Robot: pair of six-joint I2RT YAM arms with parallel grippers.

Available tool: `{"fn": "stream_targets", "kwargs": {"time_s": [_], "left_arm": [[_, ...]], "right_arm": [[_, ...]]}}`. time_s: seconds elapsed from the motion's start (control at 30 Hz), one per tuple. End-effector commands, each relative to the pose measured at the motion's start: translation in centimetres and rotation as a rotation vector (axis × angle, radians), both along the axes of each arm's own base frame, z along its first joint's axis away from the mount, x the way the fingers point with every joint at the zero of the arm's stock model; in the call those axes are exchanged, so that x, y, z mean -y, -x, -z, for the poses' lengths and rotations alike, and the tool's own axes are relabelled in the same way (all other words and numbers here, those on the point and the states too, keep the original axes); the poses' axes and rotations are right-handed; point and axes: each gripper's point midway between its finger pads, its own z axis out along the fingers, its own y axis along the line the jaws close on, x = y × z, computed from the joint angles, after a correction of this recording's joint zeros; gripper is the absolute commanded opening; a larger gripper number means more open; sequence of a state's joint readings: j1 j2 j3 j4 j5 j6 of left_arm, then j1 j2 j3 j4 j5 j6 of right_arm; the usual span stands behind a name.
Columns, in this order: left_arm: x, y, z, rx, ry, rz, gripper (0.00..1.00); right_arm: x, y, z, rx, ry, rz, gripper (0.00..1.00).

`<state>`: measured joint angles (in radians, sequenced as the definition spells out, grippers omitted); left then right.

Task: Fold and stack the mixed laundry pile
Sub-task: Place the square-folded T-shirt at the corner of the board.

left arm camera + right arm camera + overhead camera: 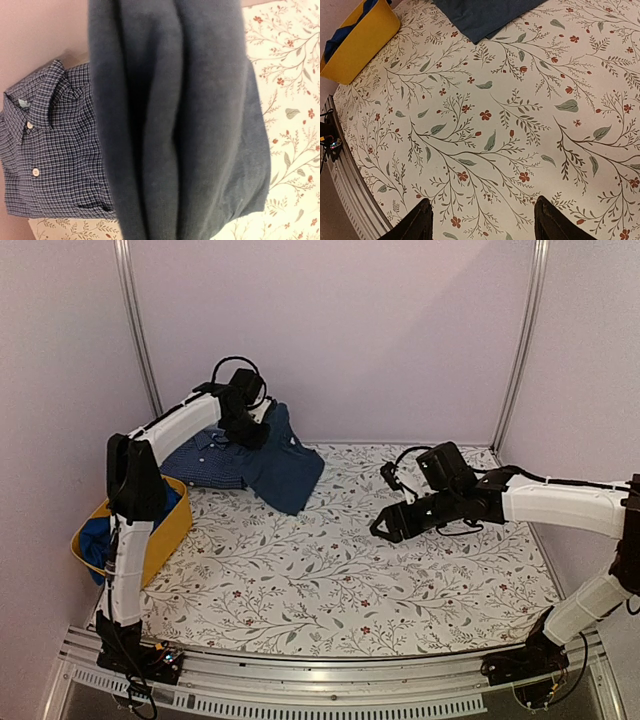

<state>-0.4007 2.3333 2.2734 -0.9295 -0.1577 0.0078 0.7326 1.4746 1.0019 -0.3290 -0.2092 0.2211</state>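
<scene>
Stacking is in hand: the navy piece [175, 125] is clamped, bunched, in the closed left gripper [248, 428], hanging below it over the shirt [50, 150]. The right gripper [385, 528] is held wide and empty. Lowering squarely onto the shirt, then release, is called for.

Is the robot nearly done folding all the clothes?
Not yet. The checked shirt lies folded at the back. The left gripper holds the dark navy garment up by it. Blue cloth waits in the yellow tub, and the right gripper is open and empty.
</scene>
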Motion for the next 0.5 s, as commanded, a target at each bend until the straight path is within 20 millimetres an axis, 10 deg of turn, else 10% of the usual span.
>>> {"fn": "stream_targets", "kwargs": {"time_s": [0.0,0.47], "left_arm": [[-0.5,-0.5,-6.5,0.114,0.076,0.023,0.0],[-4.4,-1.2,-9.8,0.154,0.161,-0.021,0.0]], "right_arm": [[-0.4,-0.8,-1.2,0.018,-0.013,0.011,0.68],[-0.4,-1.0,-1.0,0.005,0.003,0.014,0.68]]}}
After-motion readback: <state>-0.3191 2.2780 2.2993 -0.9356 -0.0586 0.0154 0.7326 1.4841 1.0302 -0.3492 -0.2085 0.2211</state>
